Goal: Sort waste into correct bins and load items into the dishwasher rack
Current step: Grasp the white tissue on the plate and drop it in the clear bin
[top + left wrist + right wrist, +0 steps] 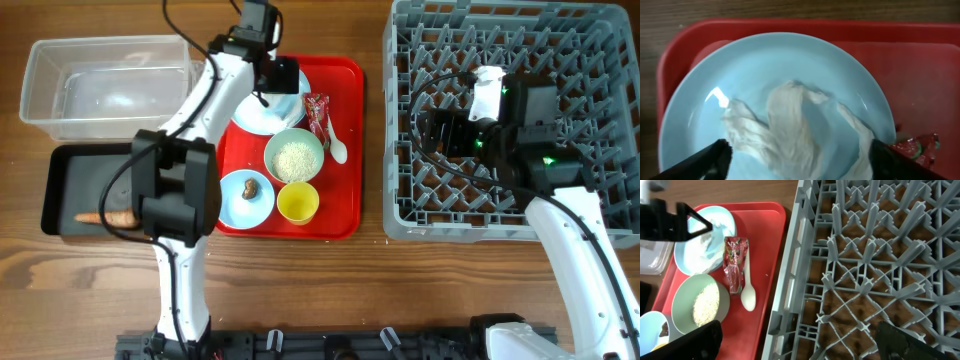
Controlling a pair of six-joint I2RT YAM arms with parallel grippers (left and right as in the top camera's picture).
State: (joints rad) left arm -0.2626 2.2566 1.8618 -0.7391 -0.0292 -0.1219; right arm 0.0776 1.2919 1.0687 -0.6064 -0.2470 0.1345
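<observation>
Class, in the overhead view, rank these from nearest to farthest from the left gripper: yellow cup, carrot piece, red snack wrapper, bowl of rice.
From the left gripper:
1. red snack wrapper, just right of it
2. bowl of rice, middle of the red tray
3. yellow cup, tray's near edge
4. carrot piece, far left in the black tray

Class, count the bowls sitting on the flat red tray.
2: a pale green bowl of white rice at the middle, and a light blue bowl holding a brown lump, near-left corner. None looks hidden.
</observation>
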